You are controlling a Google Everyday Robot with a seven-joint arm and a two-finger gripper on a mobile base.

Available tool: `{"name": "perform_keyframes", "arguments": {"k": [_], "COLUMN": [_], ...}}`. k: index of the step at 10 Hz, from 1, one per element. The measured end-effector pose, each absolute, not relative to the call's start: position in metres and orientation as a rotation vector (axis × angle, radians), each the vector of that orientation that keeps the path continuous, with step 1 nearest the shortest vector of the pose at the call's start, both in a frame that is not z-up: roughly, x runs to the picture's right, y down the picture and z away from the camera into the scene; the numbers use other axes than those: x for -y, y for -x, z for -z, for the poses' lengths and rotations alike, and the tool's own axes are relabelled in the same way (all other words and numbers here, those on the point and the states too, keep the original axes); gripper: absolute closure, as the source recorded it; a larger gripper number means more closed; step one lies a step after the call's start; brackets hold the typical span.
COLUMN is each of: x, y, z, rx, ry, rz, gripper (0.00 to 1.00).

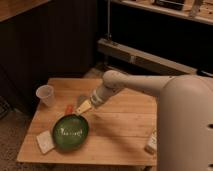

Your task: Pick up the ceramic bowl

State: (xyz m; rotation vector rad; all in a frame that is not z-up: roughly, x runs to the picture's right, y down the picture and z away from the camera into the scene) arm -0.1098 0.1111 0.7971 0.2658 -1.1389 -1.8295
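The ceramic bowl, wide, shallow and glossy dark green, sits on the front left part of the wooden table. My gripper hangs just beyond the bowl's far right rim, at the end of the white arm that reaches in from the right. It holds nothing that I can see, and I cannot tell whether it touches the rim.
A translucent plastic cup stands at the table's far left. A white flat packet lies left of the bowl. A small orange item lies behind the bowl. A pale object sits at the table's right edge. Dark shelving stands behind.
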Motion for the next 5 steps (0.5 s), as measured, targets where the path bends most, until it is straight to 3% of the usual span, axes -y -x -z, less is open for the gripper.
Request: {"name": "perform_keyframes", "arguments": {"k": [5], "x": [-0.131], "y": [0.107], "z": [-0.811], "rx": [1.127], "ry": [-0.28], "rz": [1.826], "gripper": [0.2]}}
